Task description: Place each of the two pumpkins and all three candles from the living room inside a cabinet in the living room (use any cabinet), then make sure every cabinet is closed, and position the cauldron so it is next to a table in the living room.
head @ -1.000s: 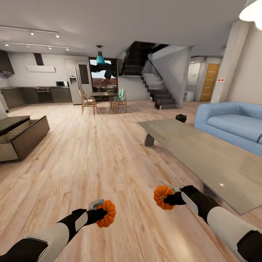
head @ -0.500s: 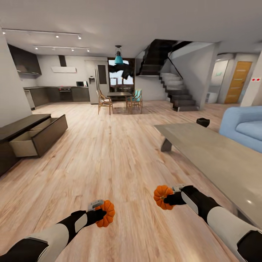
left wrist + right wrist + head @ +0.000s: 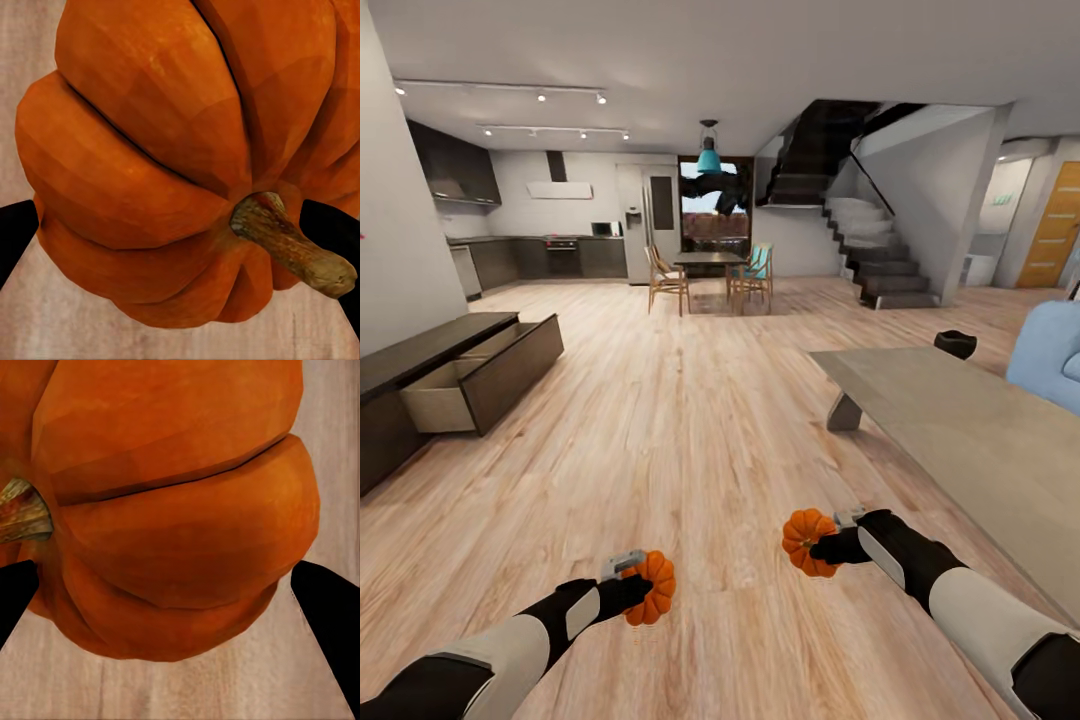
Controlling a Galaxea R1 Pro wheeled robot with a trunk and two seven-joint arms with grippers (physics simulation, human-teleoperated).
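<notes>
The left gripper is clamped on one pumpkin, its black fingers pressing either flank beside the brown stem. The right gripper grips the other pumpkin the same way, fingers on both sides. Both pumpkins hang above the wooden floor. Ahead on the left stands the cabinet, one drawer pulled out. On the right lies the grey table; the black cauldron sits on the floor just beyond its far end, near a blue sofa.
</notes>
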